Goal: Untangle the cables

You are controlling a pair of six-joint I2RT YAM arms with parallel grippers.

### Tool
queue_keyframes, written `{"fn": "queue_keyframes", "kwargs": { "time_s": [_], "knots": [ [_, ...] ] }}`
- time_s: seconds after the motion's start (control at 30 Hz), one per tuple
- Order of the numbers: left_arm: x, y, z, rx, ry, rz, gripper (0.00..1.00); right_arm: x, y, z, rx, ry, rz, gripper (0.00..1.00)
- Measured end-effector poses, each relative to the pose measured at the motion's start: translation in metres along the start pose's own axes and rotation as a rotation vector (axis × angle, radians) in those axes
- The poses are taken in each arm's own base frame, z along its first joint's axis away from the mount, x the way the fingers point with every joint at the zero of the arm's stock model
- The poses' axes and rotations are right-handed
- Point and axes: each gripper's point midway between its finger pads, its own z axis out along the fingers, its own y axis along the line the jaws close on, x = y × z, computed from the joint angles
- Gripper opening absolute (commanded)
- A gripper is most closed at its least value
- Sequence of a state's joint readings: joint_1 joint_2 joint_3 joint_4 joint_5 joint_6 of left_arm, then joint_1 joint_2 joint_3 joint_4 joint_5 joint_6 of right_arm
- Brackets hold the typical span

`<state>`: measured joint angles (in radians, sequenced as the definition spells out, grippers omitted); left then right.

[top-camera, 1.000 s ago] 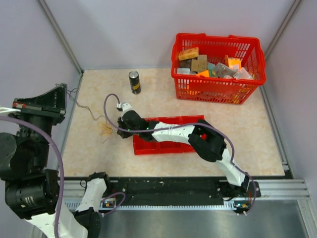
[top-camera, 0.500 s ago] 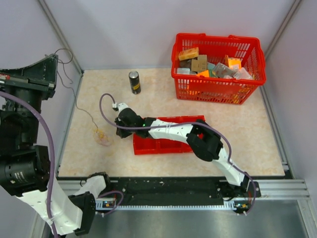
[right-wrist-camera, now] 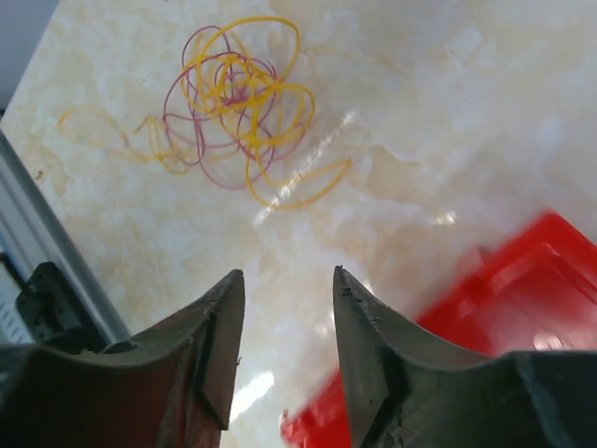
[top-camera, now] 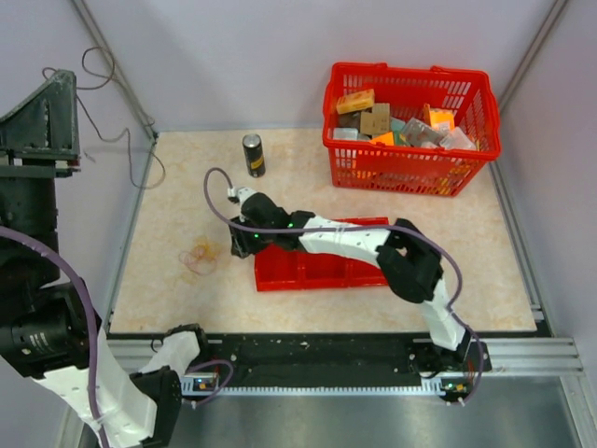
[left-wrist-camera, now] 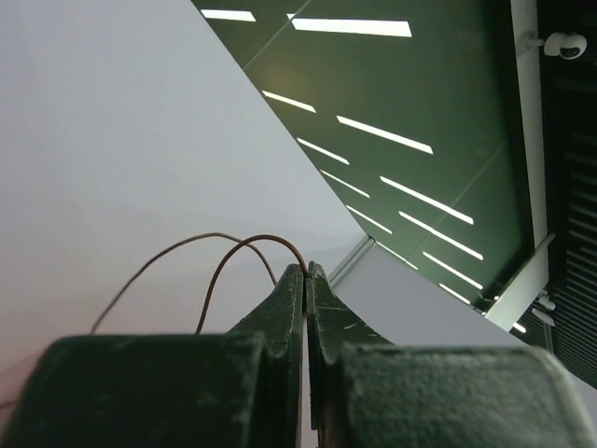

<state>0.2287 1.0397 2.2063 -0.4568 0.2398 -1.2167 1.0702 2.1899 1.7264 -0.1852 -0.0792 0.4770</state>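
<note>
A small tangle of yellow-orange and red cables [top-camera: 200, 259] lies on the table's left part; in the right wrist view this tangle [right-wrist-camera: 238, 112] is ahead of the fingers. My right gripper [top-camera: 240, 245] [right-wrist-camera: 284, 280] is open and empty, low over the table just right of the tangle, not touching it. My left gripper [top-camera: 56, 89] [left-wrist-camera: 307, 269] is raised high at the far left, shut on a thin pale-brown cable [left-wrist-camera: 238, 245]. That cable [top-camera: 119, 131] loops and hangs down towards the table's left edge, apart from the tangle.
A flat red tray [top-camera: 317, 271] lies under my right forearm. A red basket [top-camera: 410, 173] full of small items stands at the back right. A black can [top-camera: 253, 154] stands at the back centre. Grey walls and rails close in the table.
My left gripper rose higher with the thin cable, which came free of the tangle. The tangle stayed on the table. My right gripper shifted slightly right.
</note>
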Motion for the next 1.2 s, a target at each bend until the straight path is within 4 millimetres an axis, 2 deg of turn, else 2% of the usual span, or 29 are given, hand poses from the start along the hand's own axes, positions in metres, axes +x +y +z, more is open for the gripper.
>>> {"fn": "queue_keyframes", "kwargs": {
  "time_s": [0.07, 0.17, 0.2, 0.23, 0.33, 0.37, 0.43, 0.5, 0.57, 0.6, 0.73, 0.83, 0.93, 1.07, 1.2],
  "knots": [
    [0.003, 0.005, -0.004, -0.006, 0.000, -0.013, 0.00, -0.008, -0.002, -0.030, -0.002, -0.006, -0.008, 0.55],
    [0.016, 0.025, -0.007, -0.039, 0.042, -0.042, 0.00, -0.029, 0.001, -0.091, -0.011, -0.064, -0.016, 0.73],
    [0.024, 0.036, -0.007, -0.057, 0.070, -0.055, 0.00, -0.038, 0.003, -0.116, -0.019, -0.102, -0.021, 0.76],
    [0.033, 0.051, -0.006, -0.083, 0.105, -0.069, 0.00, -0.048, 0.005, -0.148, -0.029, -0.148, -0.025, 0.80],
    [0.067, 0.102, -0.003, -0.171, 0.234, -0.115, 0.00, -0.072, 0.009, -0.220, -0.056, -0.279, -0.032, 0.83],
    [0.081, 0.123, -0.005, -0.206, 0.283, -0.135, 0.00, -0.075, 0.009, -0.238, -0.056, -0.315, -0.036, 0.84],
    [0.109, 0.160, -0.012, -0.269, 0.382, -0.170, 0.00, -0.074, 0.003, -0.280, -0.036, -0.387, -0.039, 0.83],
    [0.140, 0.191, -0.022, -0.319, 0.477, -0.201, 0.00, -0.066, -0.009, -0.307, 0.002, -0.428, -0.034, 0.83],
    [0.172, 0.212, -0.038, -0.353, 0.571, -0.231, 0.00, -0.052, -0.025, -0.321, 0.046, -0.438, -0.021, 0.83],
    [0.196, 0.220, -0.052, -0.362, 0.641, -0.247, 0.00, -0.041, -0.035, -0.327, 0.077, -0.434, -0.011, 0.83],
    [0.261, 0.216, -0.095, -0.314, 0.856, -0.286, 0.00, 0.001, -0.066, -0.347, 0.169, -0.409, 0.029, 0.83],
    [0.294, 0.214, -0.119, -0.281, 0.947, -0.295, 0.00, 0.018, -0.072, -0.367, 0.191, -0.424, 0.053, 0.83],
    [0.319, 0.216, -0.134, -0.277, 1.008, -0.290, 0.00, 0.023, -0.074, -0.391, 0.195, -0.470, 0.078, 0.83],
    [0.339, 0.211, -0.138, -0.249, 1.046, -0.273, 0.00, 0.030, -0.075, -0.417, 0.197, -0.528, 0.100, 0.83],
    [0.355, 0.202, -0.136, -0.224, 1.078, -0.267, 0.00, 0.036, -0.081, -0.425, 0.217, -0.544, 0.117, 0.83]
  ]
}}
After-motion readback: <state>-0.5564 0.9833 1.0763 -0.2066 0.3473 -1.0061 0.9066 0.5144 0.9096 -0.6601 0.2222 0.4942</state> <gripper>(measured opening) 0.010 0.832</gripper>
